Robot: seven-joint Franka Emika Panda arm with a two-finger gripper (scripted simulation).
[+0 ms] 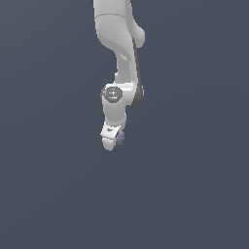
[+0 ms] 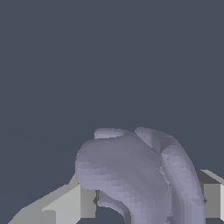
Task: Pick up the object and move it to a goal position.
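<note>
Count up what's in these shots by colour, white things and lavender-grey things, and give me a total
White: 1, the robot arm, ending in its claw.
Lavender-grey: 1, the chunky curved object, held between the claw's fingers.
Total: 2.

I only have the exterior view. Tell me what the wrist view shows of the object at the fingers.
Observer: The object is a lavender-grey rounded lump that fills the lower part of the wrist view.
Operator: Report its shape.
Observer: It curves over like a hook, with a groove splitting two bulging lobes.
Operator: Report the fingers.
Observer: Pale fingers sit on either side of it, right against it, so the gripper looks shut on the object.
</note>
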